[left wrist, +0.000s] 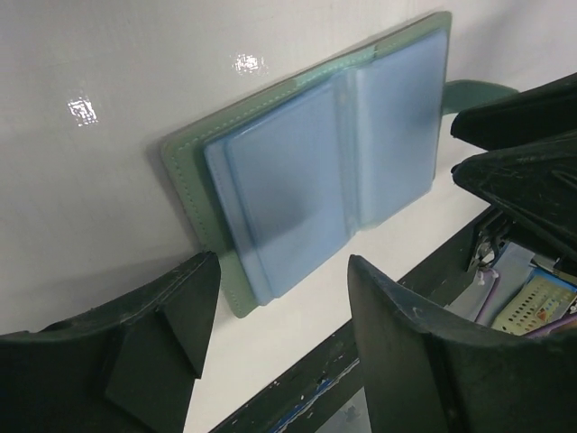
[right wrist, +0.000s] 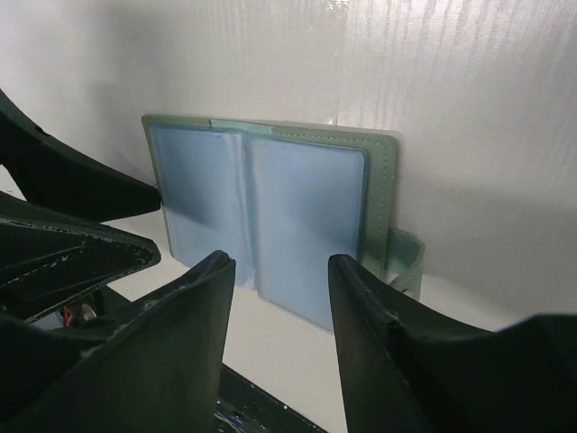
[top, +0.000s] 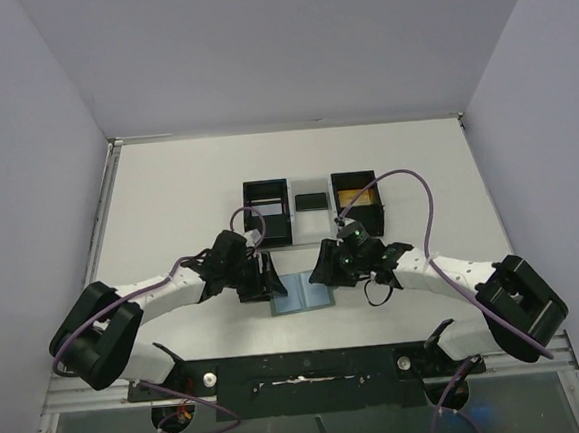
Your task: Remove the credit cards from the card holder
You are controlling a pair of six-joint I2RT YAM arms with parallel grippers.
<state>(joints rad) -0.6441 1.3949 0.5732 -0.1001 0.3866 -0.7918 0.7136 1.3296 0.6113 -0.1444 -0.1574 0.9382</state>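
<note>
The card holder (top: 304, 296) is flanked by the left end effector (top: 273, 279) at nine o'clock and the right end effector (top: 325, 270) at three; both are parted and empty.

card holder (left wrist: 315, 153): teal-grey leather-look shell, matt, stitched along the edge
inner pockets (right wrist: 302, 212): pale blue soft plastic, frosted, smooth
counter (left wrist: 90, 198): white, smooth, glossy, 2 glare spots
left claw (left wrist: 279, 293): black hard plastic, matt, fine grain, a few pale specks
right claw (right wrist: 281, 280): black hard plastic, matt, dull sheen on edges
cable (top: 425, 206): purple, smooth sheath
</note>
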